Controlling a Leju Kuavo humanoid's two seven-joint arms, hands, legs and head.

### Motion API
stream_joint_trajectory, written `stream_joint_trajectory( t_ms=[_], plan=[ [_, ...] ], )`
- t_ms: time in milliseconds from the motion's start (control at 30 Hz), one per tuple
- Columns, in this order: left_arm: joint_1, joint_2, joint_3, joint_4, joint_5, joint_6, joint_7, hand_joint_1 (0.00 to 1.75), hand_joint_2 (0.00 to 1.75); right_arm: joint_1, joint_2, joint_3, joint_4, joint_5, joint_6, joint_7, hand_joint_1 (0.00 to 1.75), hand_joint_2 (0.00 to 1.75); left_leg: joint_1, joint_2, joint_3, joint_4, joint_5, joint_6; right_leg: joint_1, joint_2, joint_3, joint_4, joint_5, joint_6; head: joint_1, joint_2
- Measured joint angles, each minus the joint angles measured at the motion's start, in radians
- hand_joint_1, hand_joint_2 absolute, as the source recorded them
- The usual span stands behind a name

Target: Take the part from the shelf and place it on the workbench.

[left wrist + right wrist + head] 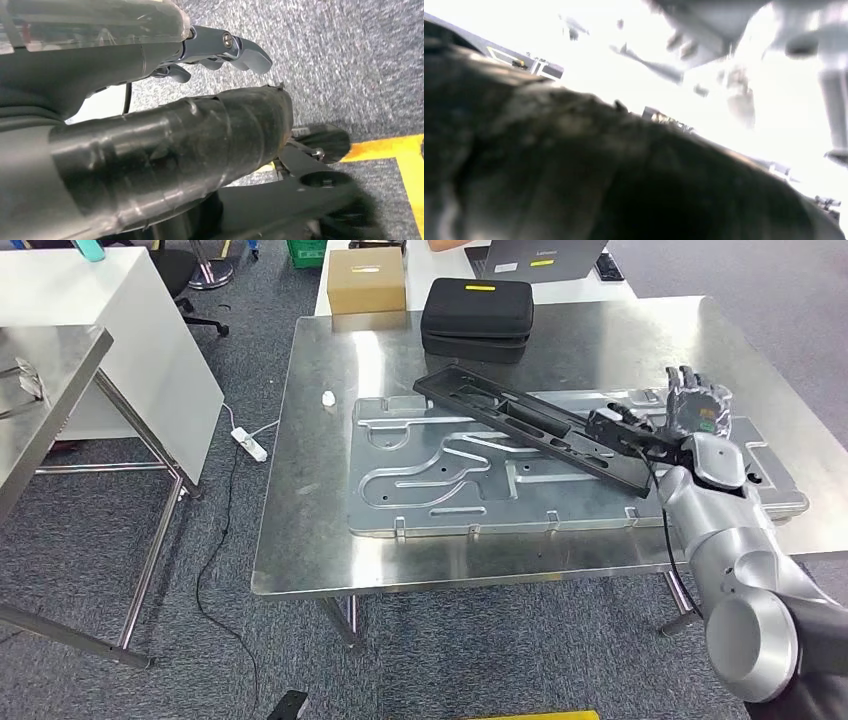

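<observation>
Placement step: the black part (540,428) lies on the surface (300,530), beside the right robot hand (697,405), whose fingers are spread, holding nothing. Next: withdraw clear.

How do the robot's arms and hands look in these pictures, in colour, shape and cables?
The right arm is made of rounded silver segments with a large ball-like joint, and a thin black cable runs along its forearm. The right hand has dark grey fingers with a translucent cover and a green spot. The left hand shows a thick thumb wrapped in glossy black tape, grey fingers and a clear cover.
</observation>
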State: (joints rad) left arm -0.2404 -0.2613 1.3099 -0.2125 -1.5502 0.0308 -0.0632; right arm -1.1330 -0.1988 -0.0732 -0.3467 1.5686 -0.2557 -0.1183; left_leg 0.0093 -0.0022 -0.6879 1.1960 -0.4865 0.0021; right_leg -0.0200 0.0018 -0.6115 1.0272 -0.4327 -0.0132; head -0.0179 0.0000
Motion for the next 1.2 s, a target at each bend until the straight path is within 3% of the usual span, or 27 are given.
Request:
stream_joint_trajectory(
  t_ms=[67, 100, 233, 300, 367, 400, 433, 467, 500, 567, 600, 667, 767, 800, 867, 900, 933, 967, 1000, 1067, 1133, 1200],
  plan=[
    [-0.001, 0.003, 0.001, 0.0, 0.0, 0.0, -0.001, 0.0, 0.0, -0.044, -0.008, 0.001, -0.008, 0.0, 0.023, -0.001, 0.0, 0.0, -0.003, 0.0, 0.061, -0.125, 0.045, 0.009, 0.003, 0.001, -0.002, 0.004, -0.003, 0.007, 0.0, 0.0],
    [0.0, 0.004, 0.001, 0.0, 0.0, 0.001, -0.001, 0.0, 0.0, -0.064, -0.012, 0.001, -0.01, 0.0, 0.033, -0.002, 0.0, 0.0, -0.004, 0.0, 0.075, -0.157, 0.051, 0.013, 0.005, 0.001, -0.003, 0.005, -0.003, 0.012, 0.001, 0.0],
    [0.003, 0.006, 0.002, 0.0, 0.001, 0.001, -0.001, 0.0, 0.0, -0.103, -0.025, 0.004, -0.021, 0.0, 0.048, -0.001, 0.0, 0.0, -0.003, 0.001, 0.083, -0.179, 0.057, 0.036, 0.003, 0.0, -0.008, 0.013, -0.011, 0.034, 0.001, 0.0],
    [0.002, 0.006, 0.002, 0.0, 0.0, 0.002, -0.002, 0.0, 0.0, -0.113, -0.031, 0.004, -0.024, 0.0, 0.048, -0.001, 0.0, 0.0, 0.0, 0.002, 0.086, -0.188, 0.063, 0.047, 0.001, -0.001, -0.043, 0.091, -0.058, 0.042, 0.002, 0.0],
    [0.003, 0.006, 0.002, 0.0, 0.0, 0.004, -0.001, 0.0, 0.0, -0.116, -0.036, 0.004, -0.024, 0.0, 0.048, -0.001, 0.0, 0.0, -0.001, 0.001, 0.085, -0.189, 0.063, 0.051, 0.0, -0.001, -0.105, 0.22, -0.114, 0.048, 0.002, 0.0],
    [0.004, 0.006, 0.002, 0.0, 0.0, 0.004, -0.001, 0.0, 0.0, -0.114, -0.037, 0.004, -0.023, 0.0, 0.048, -0.001, 0.0, 0.0, -0.001, 0.001, 0.085, -0.188, 0.063, 0.051, -0.001, -0.001, -0.128, 0.265, -0.124, 0.05, 0.002, 0.0],
    [0.004, 0.006, 0.002, 0.0, 0.0, 0.004, -0.001, 0.0, 0.0, -0.112, -0.037, 0.004, -0.023, 0.0, 0.047, -0.001, 0.0, 0.0, -0.001, 0.0, 0.085, -0.186, 0.062, 0.051, -0.002, -0.001, -0.135, 0.274, -0.115, 0.051, 0.002, 0.0],
    [0.004, 0.006, 0.002, 0.0, -0.001, 0.005, -0.001, 0.0, 0.0, -0.11, -0.037, 0.004, -0.023, 0.0, 0.046, -0.001, 0.0, 0.0, -0.001, 0.0, 0.085, -0.183, 0.06, 0.05, -0.003, -0.001, -0.123, 0.243, -0.088, 0.051, 0.002, 0.0],
    [0.004, 0.006, 0.002, 0.0, -0.002, 0.005, -0.001, 0.0, 0.0, -0.11, -0.037, 0.004, -0.023, 0.0, 0.044, -0.001, 0.0, 0.0, -0.001, 0.0, 0.085, -0.18, 0.057, 0.048, -0.003, -0.001, -0.095, 0.18, -0.05, 0.049, 0.002, 0.0],
    [0.002, 0.005, 0.002, 0.0, -0.003, 0.006, -0.001, 0.0, 0.0, -0.109, -0.037, 0.004, -0.023, 0.0, 0.037, -0.001, 0.0, 0.0, -0.003, 0.0, 0.083, -0.174, 0.051, 0.042, 0.0, -0.002, -0.036, 0.056, -0.003, 0.041, 0.002, 0.0],
    [0.001, 0.005, 0.002, 0.0, -0.003, 0.006, -0.002, 0.0, 0.0, -0.107, -0.037, 0.004, -0.023, 0.0, 0.033, -0.001, 0.0, 0.0, -0.004, -0.001, 0.08, -0.172, 0.05, 0.037, 0.003, -0.001, -0.021, 0.021, 0.004, 0.037, 0.001, 0.0],
    [0.001, 0.005, 0.002, 0.0, -0.003, 0.007, -0.001, 0.0, 0.0, -0.101, -0.036, 0.005, -0.023, 0.0, 0.029, -0.001, 0.0, 0.0, -0.007, -0.002, 0.075, -0.172, 0.052, 0.028, 0.008, 0.0, -0.017, 0.006, 0.003, 0.03, 0.001, 0.0],
    [0.0, 0.006, 0.002, 0.0, -0.003, 0.008, -0.001, 0.0, 0.0, -0.093, -0.035, 0.006, -0.023, 0.0, 0.028, 0.0, 0.0, 0.0, -0.008, -0.002, 0.065, -0.147, 0.031, 0.014, 0.0, -0.001, -0.014, 0.0, 0.007, 0.016, 0.001, 0.0],
    [-0.001, 0.006, 0.002, 0.0, -0.003, 0.008, -0.001, 0.0, 0.0, -0.092, -0.035, 0.006, -0.023, 0.0, 0.028, 0.0, 0.0, 0.0, -0.008, -0.002, 0.047, -0.106, 0.006, 0.01, -0.003, -0.002, -0.011, -0.002, 0.007, 0.01, 0.001, 0.0],
    [-0.001, 0.006, 0.002, 0.0, -0.003, 0.008, -0.001, 0.0, 0.0, -0.09, -0.034, 0.006, -0.023, 0.0, 0.028, 0.0, 0.0, 0.0, -0.005, -0.001, -0.019, 0.034, -0.06, 0.004, -0.002, -0.004, -0.01, -0.003, 0.006, 0.003, 0.0, 0.0],
    [0.001, 0.006, 0.002, 0.0, -0.003, 0.008, -0.001, 0.0, 0.0, -0.088, -0.034, 0.006, -0.023, 0.0, 0.028, 0.0, 0.0, 0.0, -0.004, -0.001, -0.05, 0.098, -0.08, 0.003, -0.002, -0.004, -0.01, -0.002, 0.005, 0.002, 0.0, 0.0],
    [0.002, 0.006, 0.002, 0.0, -0.002, 0.008, -0.001, 0.0, 0.0, -0.086, -0.033, 0.006, -0.023, 0.0, 0.028, 0.0, 0.0, 0.0, -0.004, -0.001, -0.068, 0.131, -0.083, 0.002, -0.001, -0.004, -0.009, -0.002, 0.005, 0.002, 0.0, 0.0],
    [0.003, 0.006, 0.002, 0.0, -0.002, 0.008, -0.001, 0.0, 0.0, -0.084, -0.033, 0.006, -0.023, 0.0, 0.029, 0.0, 0.0, 0.0, -0.004, -0.001, -0.065, 0.121, -0.064, 0.002, -0.001, -0.003, -0.008, -0.002, 0.005, 0.002, 0.0, 0.0],
    [0.004, 0.007, 0.002, 0.0, -0.002, 0.008, -0.001, 0.0, 0.0, -0.082, -0.032, 0.006, -0.023, 0.0, 0.029, 0.001, 0.0, 0.0, -0.004, -0.001, -0.041, 0.068, -0.029, 0.004, -0.002, -0.002, -0.006, -0.001, 0.004, 0.002, 0.0, 0.0],
    [0.003, 0.008, 0.002, 0.0, -0.001, 0.009, -0.001, 0.0, 0.0, -0.082, -0.03, 0.006, -0.023, 0.0, 0.028, 0.003, 0.0, 0.0, -0.005, -0.001, 0.032, -0.082, 0.036, 0.012, 0.0, -0.001, -0.003, 0.0, 0.001, 0.007, 0.0, 0.0],
    [0.002, 0.008, 0.002, 0.0, -0.001, 0.009, 0.0, 0.0, 0.0, -0.081, -0.029, 0.006, -0.023, 0.0, 0.028, 0.006, 0.0, 0.0, -0.007, -0.001, 0.071, -0.164, 0.057, 0.019, 0.004, -0.001, -0.004, 0.001, 0.0, 0.015, 0.001, 0.0],
    [0.003, 0.008, 0.002, 0.0, -0.002, 0.009, 0.0, 0.0, 0.0, -0.08, -0.028, 0.006, -0.023, 0.0, 0.027, 0.006, 0.0, 0.0, -0.009, -0.001, 0.074, -0.174, 0.057, 0.027, 0.005, 0.0, -0.004, -0.001, 0.002, 0.026, 0.002, 0.0]
  ],
)
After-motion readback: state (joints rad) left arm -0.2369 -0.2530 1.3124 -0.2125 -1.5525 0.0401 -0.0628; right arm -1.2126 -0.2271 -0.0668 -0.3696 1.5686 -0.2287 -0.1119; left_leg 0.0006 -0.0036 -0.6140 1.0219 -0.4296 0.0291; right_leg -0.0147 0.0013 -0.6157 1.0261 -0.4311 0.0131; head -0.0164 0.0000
